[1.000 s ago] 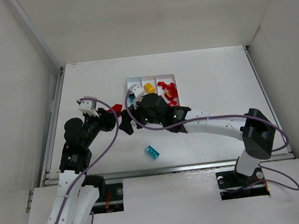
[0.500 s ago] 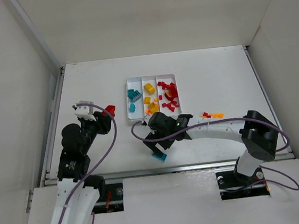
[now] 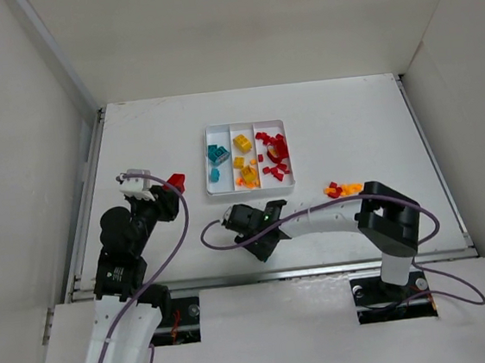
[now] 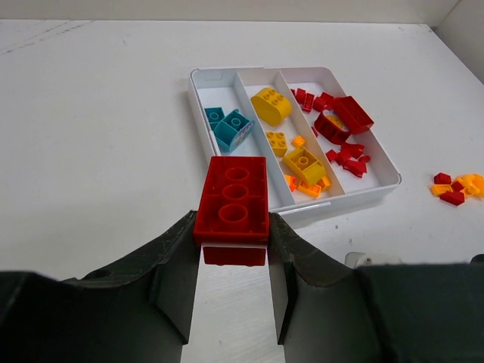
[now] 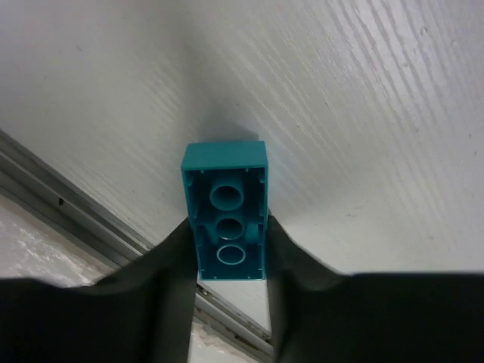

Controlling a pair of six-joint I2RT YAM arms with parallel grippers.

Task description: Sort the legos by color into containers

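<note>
My left gripper (image 3: pixel 176 184) (image 4: pixel 234 231) is shut on a red lego brick (image 4: pixel 233 198), held with its hollow underside to the wrist camera, left of the white tray (image 3: pixel 245 126) (image 4: pixel 344 200). In the tray's three containers, teal legos (image 3: pixel 216 156) fill the left one, yellow and orange legos (image 3: pixel 244 160) the middle, and red legos (image 3: pixel 274 154) the right. At the table's near edge my right gripper (image 3: pixel 262 245) (image 5: pixel 229 249) is shut on a teal brick (image 5: pixel 224 198), whose hollow underside faces the camera. The top view hides that brick under the gripper.
A small loose pile of red and orange bricks (image 3: pixel 341 189) (image 4: pixel 457 187) lies on the table right of the tray. A metal rail (image 3: pixel 270 274) (image 5: pixel 76 208) runs along the near edge just in front of the teal brick. White walls enclose the table.
The right arm swung from over the tray down to the near edge and closed on the teal brick. The left gripper drew slightly left, still holding the red brick.
</note>
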